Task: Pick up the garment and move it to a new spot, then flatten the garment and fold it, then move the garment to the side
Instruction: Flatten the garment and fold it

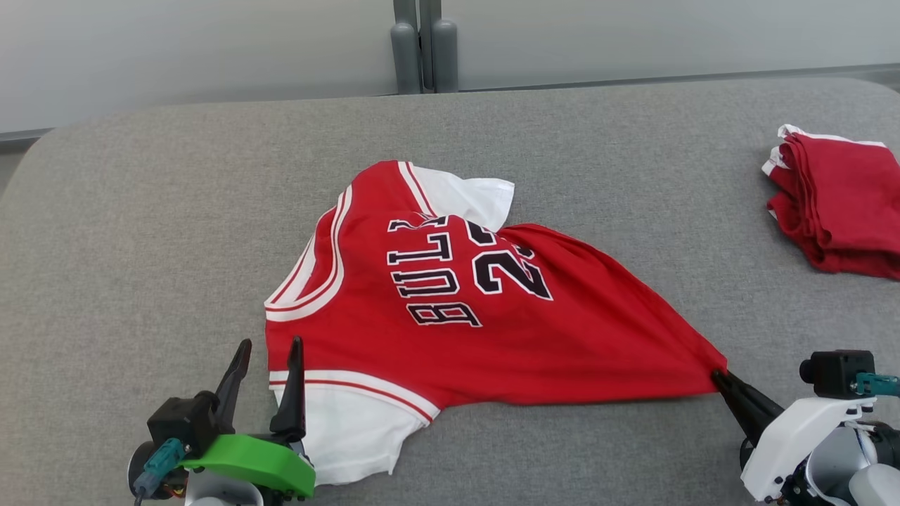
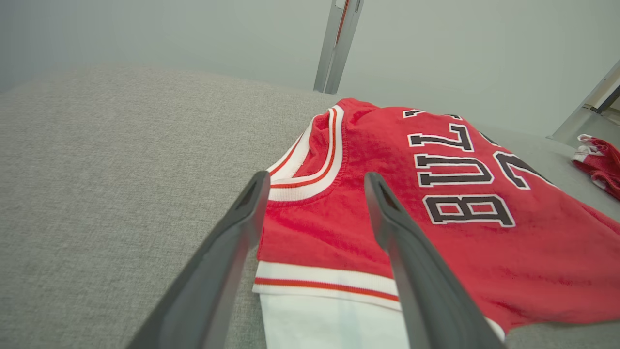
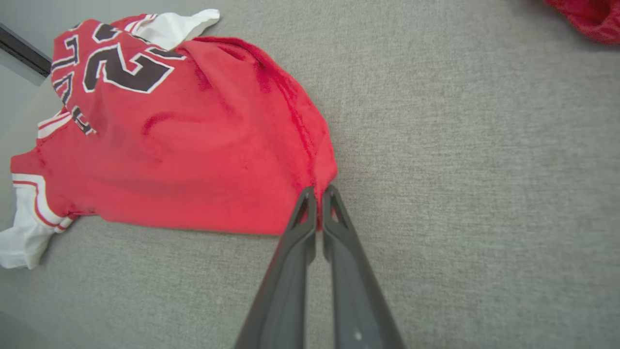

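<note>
Garment (image 1: 492,337): hem corner clamped in R pincer (image 1: 718,376), L pincer (image 1: 271,341) apart over shoulder edge, wide grey surface (image 1: 140,246) around.

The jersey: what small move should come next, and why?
Probably lower the left gripper and close it on the jersey at its shoulder. Its open jaws straddle that edge, while the right gripper is shut on the hem corner, and the cloth lies bunched; two grips could pull it flat.
</note>
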You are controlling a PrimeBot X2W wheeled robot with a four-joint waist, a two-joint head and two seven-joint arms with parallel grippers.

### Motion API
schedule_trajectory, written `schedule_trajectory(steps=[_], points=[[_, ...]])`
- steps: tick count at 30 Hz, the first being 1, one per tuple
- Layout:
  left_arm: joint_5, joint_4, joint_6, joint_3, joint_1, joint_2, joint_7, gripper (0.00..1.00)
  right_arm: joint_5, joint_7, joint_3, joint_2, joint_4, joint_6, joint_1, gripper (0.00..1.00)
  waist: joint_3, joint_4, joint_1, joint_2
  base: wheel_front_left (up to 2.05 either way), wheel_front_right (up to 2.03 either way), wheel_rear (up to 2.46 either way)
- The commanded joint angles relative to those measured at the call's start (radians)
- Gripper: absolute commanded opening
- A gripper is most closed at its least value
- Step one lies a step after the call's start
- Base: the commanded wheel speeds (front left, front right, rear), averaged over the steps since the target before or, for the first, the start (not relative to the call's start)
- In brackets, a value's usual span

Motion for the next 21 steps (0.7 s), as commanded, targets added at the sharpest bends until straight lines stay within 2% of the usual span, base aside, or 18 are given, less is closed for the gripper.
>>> schedule_trajectory(steps=[1, 2, 3, 4, 10, 16, 21], points=[[0.006, -0.002, 0.003, 0.002, -0.012, 0.011, 0.000, 1.00, -0.014, 0.010, -0.013, 0.012, 0.013, -0.001, 0.014, 0.00, 0.017, -0.015, 0.0000, -0.0001, 0.00, 0.00, 0.00], [0.006, -0.001, 0.003, 0.002, -0.015, 0.012, 0.000, 1.00, -0.017, 0.017, -0.017, 0.022, 0.021, -0.001, 0.017, 0.09, 0.018, -0.017, 0.0000, -0.0001, 0.00, 0.00, 0.00], [0.005, -0.001, 0.003, 0.002, -0.017, 0.013, 0.000, 1.00, -0.023, 0.022, -0.018, 0.029, 0.028, -0.001, 0.018, 0.49, 0.018, -0.018, 0.0000, -0.0001, 0.00, 0.00, 0.00], [0.004, 0.001, 0.002, 0.003, -0.019, 0.014, 0.000, 1.00, -0.030, 0.026, -0.021, 0.035, 0.033, -0.001, 0.017, 1.00, 0.018, -0.020, 0.0000, -0.0001, 0.00, 0.00, 0.00], [0.005, -0.008, 0.008, 0.017, -0.011, 0.028, 0.000, 1.00, -0.062, -0.017, -0.074, 0.046, 0.003, -0.001, -0.002, 1.00, -0.005, -0.024, 0.0000, -0.0001, 0.00, 0.00, 0.00], [0.015, -0.046, 0.021, 0.034, 0.013, 0.048, 0.000, 1.00, -0.123, -0.181, -0.120, 0.046, -0.112, -0.001, -0.012, 1.00, -0.045, -0.019, 0.0000, -0.0001, 0.00, 0.00, 0.00], [0.023, -0.095, 0.037, 0.049, 0.022, 0.076, 0.005, 1.00, -0.167, -0.290, -0.152, 0.093, -0.156, -0.001, -0.028, 1.00, -0.078, -0.020, 0.0000, -0.0001, 0.00, 0.00, 0.00]])
